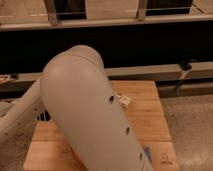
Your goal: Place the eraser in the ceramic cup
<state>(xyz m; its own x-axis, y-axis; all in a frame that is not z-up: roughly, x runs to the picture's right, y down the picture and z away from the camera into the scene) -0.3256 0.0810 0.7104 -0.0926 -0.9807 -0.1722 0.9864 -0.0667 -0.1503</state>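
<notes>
My grey arm (90,115) fills the middle of the camera view, bending over the wooden board (150,117). My gripper is not in view; it lies behind or below the arm's bulk. The ceramic cup is hidden behind the arm. A small pale object (123,100) lies on the board just right of the arm; I cannot tell whether it is the eraser. A small blue thing (146,153) peeks out at the arm's lower right edge.
A dark cabinet front with a pale metal ledge (150,72) runs behind the board. Speckled floor (192,130) lies to the right of the board. A small logo mark (166,161) sits at the board's front right corner.
</notes>
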